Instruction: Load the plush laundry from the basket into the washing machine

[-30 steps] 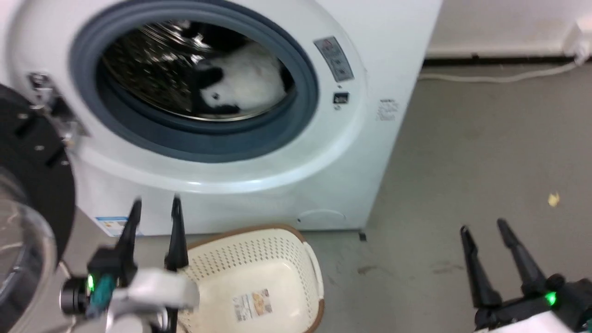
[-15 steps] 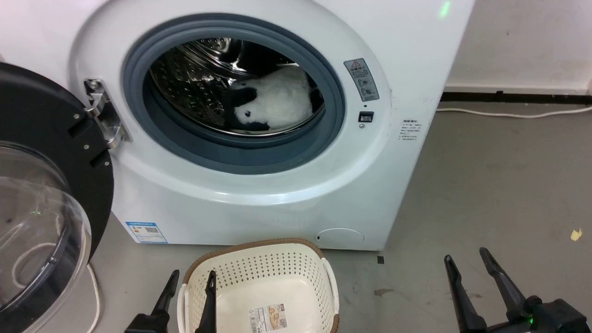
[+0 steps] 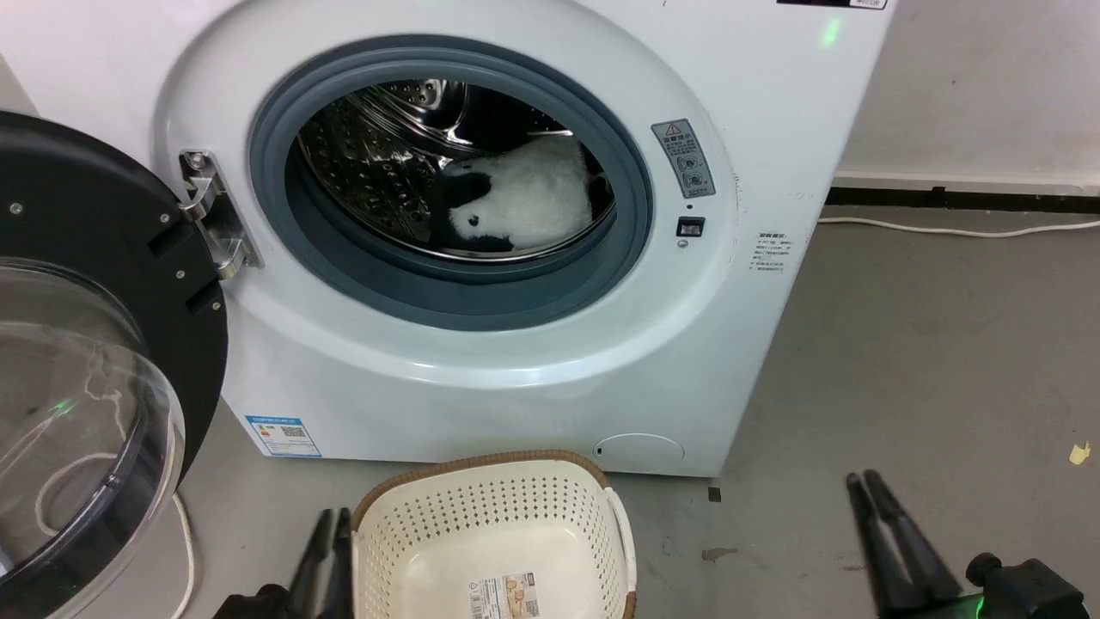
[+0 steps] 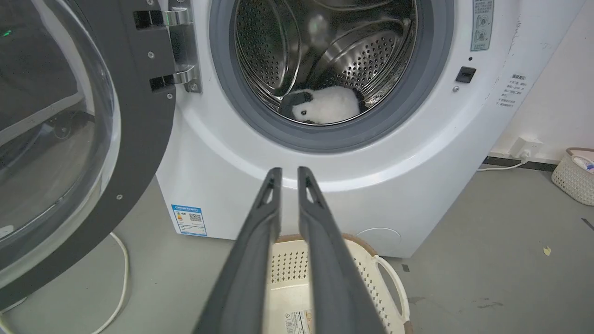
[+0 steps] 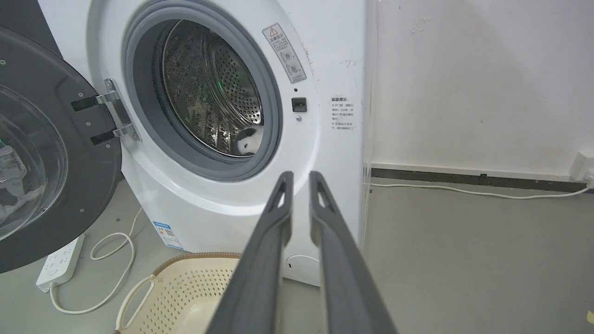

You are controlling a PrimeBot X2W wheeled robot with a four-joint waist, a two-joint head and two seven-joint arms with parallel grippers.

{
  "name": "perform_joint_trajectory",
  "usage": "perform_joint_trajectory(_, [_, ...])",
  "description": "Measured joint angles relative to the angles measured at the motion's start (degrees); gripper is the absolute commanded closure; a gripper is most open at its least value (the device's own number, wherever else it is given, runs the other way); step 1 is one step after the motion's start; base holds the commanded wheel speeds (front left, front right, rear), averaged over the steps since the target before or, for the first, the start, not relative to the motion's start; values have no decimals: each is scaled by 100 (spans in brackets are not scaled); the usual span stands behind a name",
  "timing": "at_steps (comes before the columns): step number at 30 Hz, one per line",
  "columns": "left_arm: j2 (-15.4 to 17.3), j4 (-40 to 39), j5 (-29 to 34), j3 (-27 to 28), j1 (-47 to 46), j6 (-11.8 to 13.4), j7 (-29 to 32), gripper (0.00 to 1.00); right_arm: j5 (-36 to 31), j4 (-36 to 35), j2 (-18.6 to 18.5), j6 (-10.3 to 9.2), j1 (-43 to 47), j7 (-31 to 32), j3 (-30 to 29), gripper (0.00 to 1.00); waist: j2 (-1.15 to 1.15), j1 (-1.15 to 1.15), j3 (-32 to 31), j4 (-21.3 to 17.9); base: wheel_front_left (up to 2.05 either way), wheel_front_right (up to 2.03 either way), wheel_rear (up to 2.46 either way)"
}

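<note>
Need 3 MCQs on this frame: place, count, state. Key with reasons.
1. Where is the fluffy white plush toy with black patches?
A) on the grey floor
B) in the shiny perforated steel drum of the white front-loading washing machine
C) against the wall

2. How many toys lie in the oval cream perforated plastic basket?
A) two
B) one
C) none

3. The left gripper and right gripper are:
A) both shut, empty
B) both wide open
C) both clamping plush

Key:
1 B: it lies inside the drum.
2 C: the basket floor bears just a label.
3 A: each is closed, with nothing between its tips.
</note>
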Motion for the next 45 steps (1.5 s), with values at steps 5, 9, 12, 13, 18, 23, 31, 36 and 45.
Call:
perform_joint_trajectory(5, [-10,0,9,7,-1,1,30,100,-2,0,0,-1,0,33,-8,100,0,0,-3,-1,0,0,0])
perform_joint_trajectory(9, [-23,-2,23,19,-8,0,77,100,-47,0,3,0,-7,78,-22,100,0,0,-6,-2,0,0,0])
perform_joint_trajectory(12, [-30,-7,68,32,-18,0,110,100,-86,1,13,-1,-13,105,-32,100,0,0,-9,-3,0,0,0])
perform_joint_trajectory(13, [-32,-8,75,35,-21,-1,118,100,-88,1,19,-1,-14,111,-35,100,0,0,-10,-3,0,0,0])
perform_joint_trajectory(18, [-46,-12,124,56,-66,-3,188,100,-147,2,38,-1,-19,172,-58,100,0,0,-14,-4,0,0,0])
perform_joint_trajectory(23, [-54,-20,182,83,-75,-49,226,100,-197,5,60,-1,-69,234,-86,100,0,0,-18,-5,0,0,0])
perform_joint_trajectory(31, [-70,-36,274,146,-107,-57,312,100,-267,16,111,-1,-76,339,-129,100,0,0,-24,-8,0,0,0])
perform_joint_trajectory(36, [-80,-58,316,167,-171,-100,389,100,-319,26,129,-1,-130,397,-153,100,0,0,-28,-9,0,0,0])
perform_joint_trajectory(45, [-107,-85,383,205,-219,-103,494,100,-441,37,157,-1,-189,504,-193,100,0,0,-35,-11,0,0,0])
